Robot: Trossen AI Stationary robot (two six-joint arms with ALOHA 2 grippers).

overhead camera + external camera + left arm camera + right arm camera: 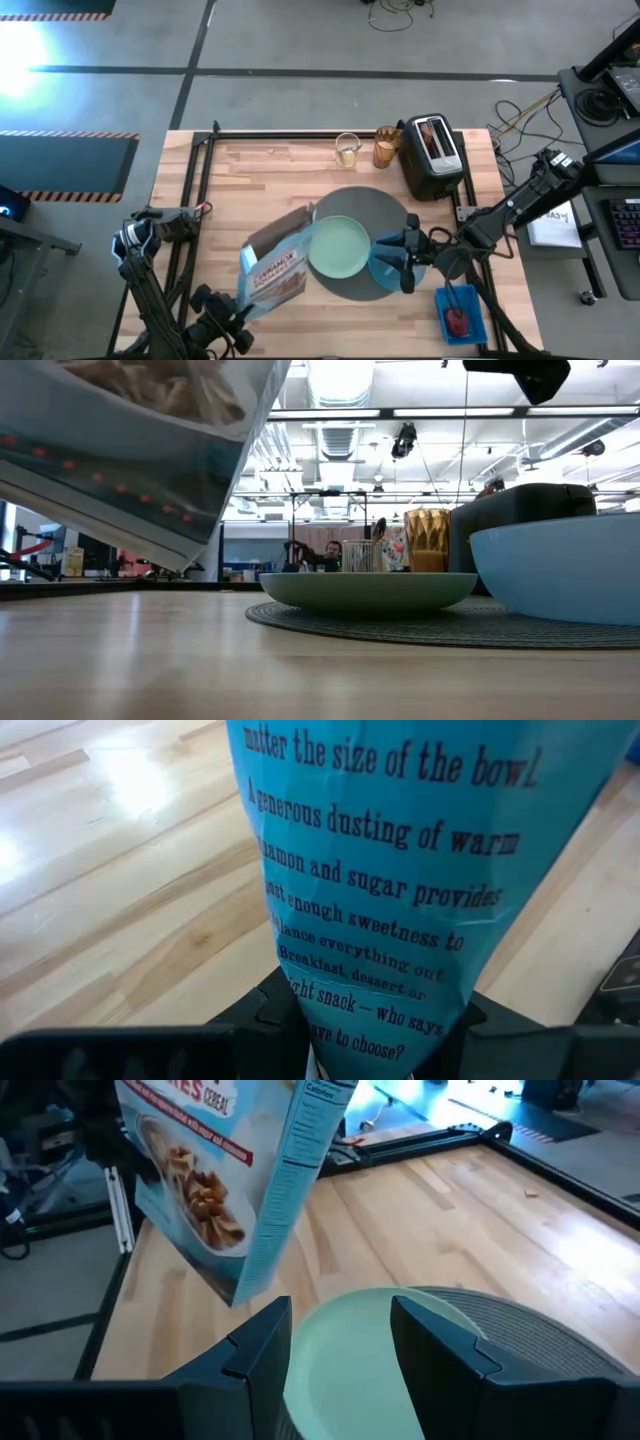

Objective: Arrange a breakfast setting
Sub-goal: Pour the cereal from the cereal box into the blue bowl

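Observation:
A pale green plate [338, 247] lies on the round dark-grey mat [372, 203]. A blue bowl [385, 268] sits on the mat's right edge and also shows in the low view [560, 570]. My right gripper [402, 258] hangs open above the bowl and touches nothing; it also shows in its wrist view [340, 1355]. My left gripper [228, 318] is shut on a blue cereal box [277, 265], tilted with its open top toward the plate. The amber glass [387, 148] stands at the far edge. A brown toast slice [431, 138] stands in the toaster. A small red food piece [457, 320] lies in a blue tray. No loose cereal squares show. My left gripper pinches the cereal box's bottom end [345, 1020] between its two fingers, coming from the table's near left side. The box is lifted clear of the table and slants up toward the plate, with its open top highest.
A black toaster [433, 158] and a clear glass [347, 150] stand along the far edge. The blue tray [470, 300] sits at the near right corner. Bare wood lies left of the mat. A black frame rail [200, 170] runs along the table's left side.

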